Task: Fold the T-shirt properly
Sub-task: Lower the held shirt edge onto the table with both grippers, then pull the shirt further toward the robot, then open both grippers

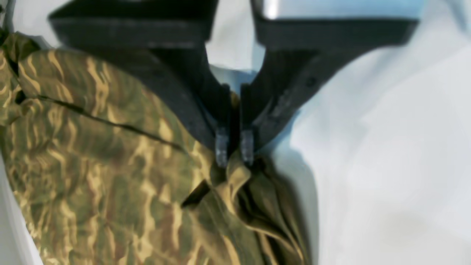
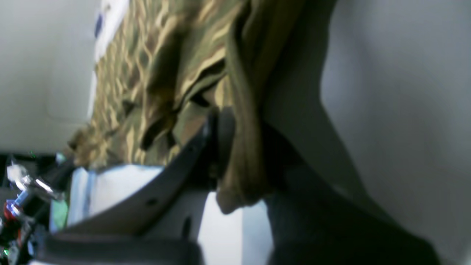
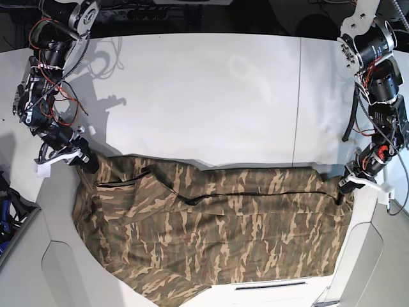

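Observation:
The camouflage T-shirt is stretched wide across the front of the white table, its lower part hanging over the front edge. My left gripper is shut on a bunched corner of the shirt; in the base view it holds the shirt's right corner. My right gripper is shut on a thick fold of the shirt; in the base view it holds the left corner. Both corners are lifted slightly, with a taut fold line running between them.
The table's front edge has a cut-out with grey panels on both sides. Loose red and black cables run along the arm on the left. A seam crosses the tabletop at the right.

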`<action>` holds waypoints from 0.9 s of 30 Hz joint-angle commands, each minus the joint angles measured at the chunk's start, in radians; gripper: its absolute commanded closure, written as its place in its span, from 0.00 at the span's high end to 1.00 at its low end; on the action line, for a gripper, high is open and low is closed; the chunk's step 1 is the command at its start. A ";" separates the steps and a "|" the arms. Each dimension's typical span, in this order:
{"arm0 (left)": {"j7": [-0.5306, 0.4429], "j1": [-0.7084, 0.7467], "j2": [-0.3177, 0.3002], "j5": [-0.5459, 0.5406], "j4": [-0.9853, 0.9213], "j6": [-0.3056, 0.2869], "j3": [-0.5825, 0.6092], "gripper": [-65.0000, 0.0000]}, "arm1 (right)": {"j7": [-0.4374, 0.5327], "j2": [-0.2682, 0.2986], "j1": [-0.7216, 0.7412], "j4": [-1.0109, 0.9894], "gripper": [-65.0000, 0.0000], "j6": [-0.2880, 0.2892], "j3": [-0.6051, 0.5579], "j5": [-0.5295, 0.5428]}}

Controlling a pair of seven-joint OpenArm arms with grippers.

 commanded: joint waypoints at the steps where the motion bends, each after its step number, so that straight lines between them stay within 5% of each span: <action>1: -0.005 -0.024 -0.020 -0.018 0.038 -0.021 -0.001 0.00 | 0.004 0.011 0.023 0.047 0.00 0.009 -0.001 0.028; 14: 0.032 0.098 -0.056 -0.070 0.206 -0.021 -0.001 0.00 | -0.100 0.018 -0.065 0.258 0.00 0.008 -0.001 0.063; 27: 0.040 0.343 -0.069 -0.075 0.460 -0.021 -0.029 0.00 | -0.154 0.134 -0.191 0.272 0.00 0.009 0.006 0.189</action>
